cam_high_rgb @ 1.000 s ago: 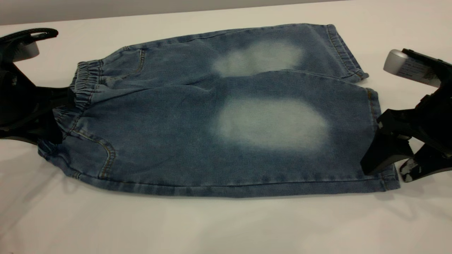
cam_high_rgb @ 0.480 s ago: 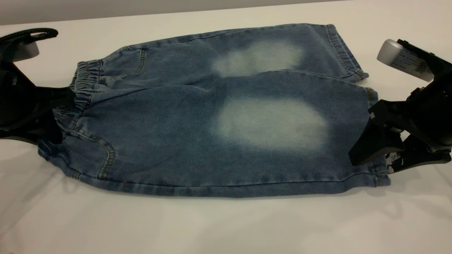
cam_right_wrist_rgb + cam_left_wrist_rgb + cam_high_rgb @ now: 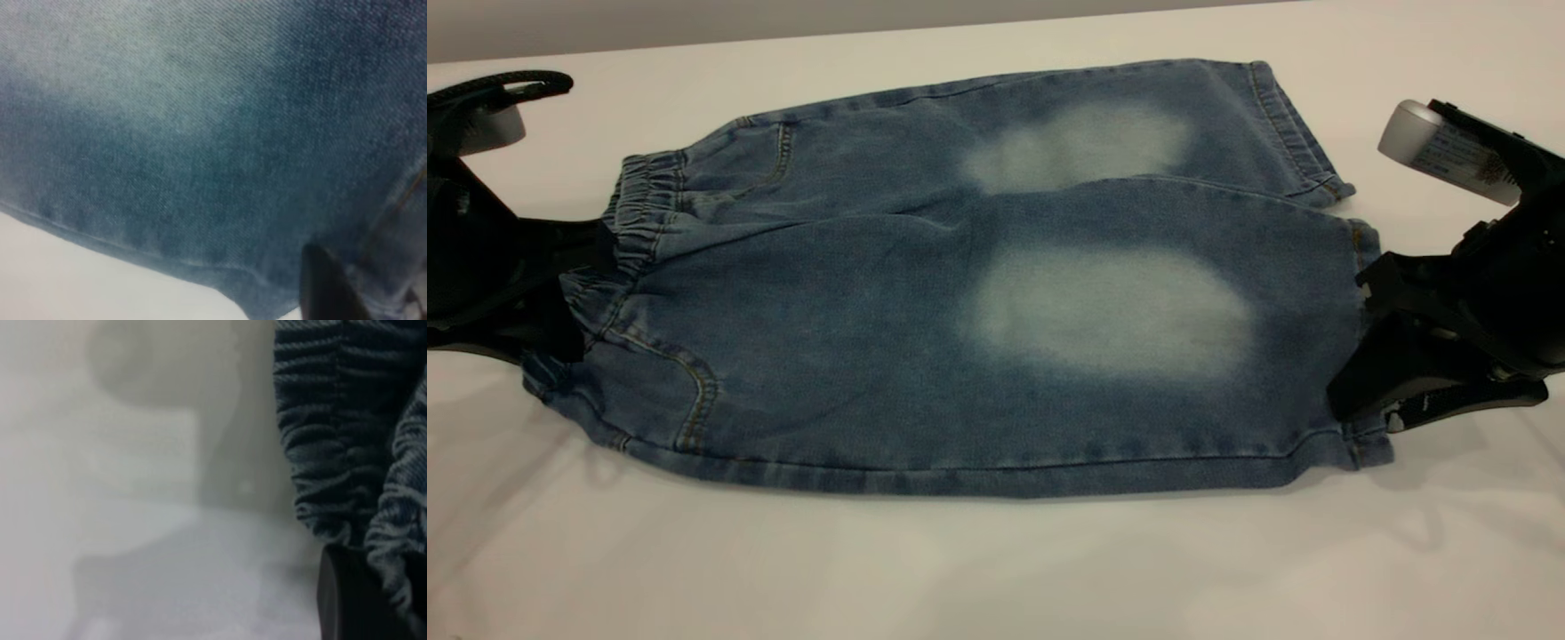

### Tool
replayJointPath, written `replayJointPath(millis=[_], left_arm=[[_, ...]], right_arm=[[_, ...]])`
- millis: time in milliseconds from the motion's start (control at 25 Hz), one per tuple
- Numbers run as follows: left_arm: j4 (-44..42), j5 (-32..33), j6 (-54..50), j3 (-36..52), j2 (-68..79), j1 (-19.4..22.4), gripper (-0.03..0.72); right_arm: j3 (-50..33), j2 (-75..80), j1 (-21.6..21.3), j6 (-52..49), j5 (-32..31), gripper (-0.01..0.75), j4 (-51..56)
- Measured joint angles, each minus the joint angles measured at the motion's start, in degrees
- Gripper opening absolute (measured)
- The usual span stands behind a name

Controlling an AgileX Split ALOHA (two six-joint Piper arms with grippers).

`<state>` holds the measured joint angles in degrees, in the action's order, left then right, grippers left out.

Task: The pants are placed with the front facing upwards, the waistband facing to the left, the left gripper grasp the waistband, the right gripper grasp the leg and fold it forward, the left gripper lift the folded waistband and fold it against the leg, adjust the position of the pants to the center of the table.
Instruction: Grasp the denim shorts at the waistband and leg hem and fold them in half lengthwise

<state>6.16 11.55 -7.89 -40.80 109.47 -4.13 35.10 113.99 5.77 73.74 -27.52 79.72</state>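
Your pants (image 3: 925, 302) lie flat on the table (image 3: 960, 569), front up with both faded thigh patches showing. Their long axis runs left to right across the exterior view, the waistband (image 3: 633, 222) pointing left and the leg hems pointing right. The left gripper (image 3: 574, 284) sits at the waistband end, clamped on the ruched band; the left wrist view shows the puckered denim draped over one black finger (image 3: 347, 600). The right gripper (image 3: 1365, 404) is at the near leg's hem, its fingers closed on the hem corner, which looks slightly bunched there, though the far finger is mostly hidden under the cloth.
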Motion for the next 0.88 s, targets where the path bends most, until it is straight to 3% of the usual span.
replayJointPath(millis=[480, 720, 880], left_arm=[[0.0, 0.0, 0.0, 0.0, 0.0, 0.0, 0.150], [0.0, 0.0, -0.1, 0.0, 0.0, 0.0, 0.150], [0.0, 0.0, -0.1, 0.0, 0.0, 0.0, 0.150]], right_arm=[[0.0, 0.0, 0.0, 0.6, 0.5, 0.011, -0.1], [0.0, 0.0, 0.0, 0.1, -0.4, 0.009, -0.1], [0.0, 0.0, 0.0, -0.1, -2.2, 0.070, -0.2]])
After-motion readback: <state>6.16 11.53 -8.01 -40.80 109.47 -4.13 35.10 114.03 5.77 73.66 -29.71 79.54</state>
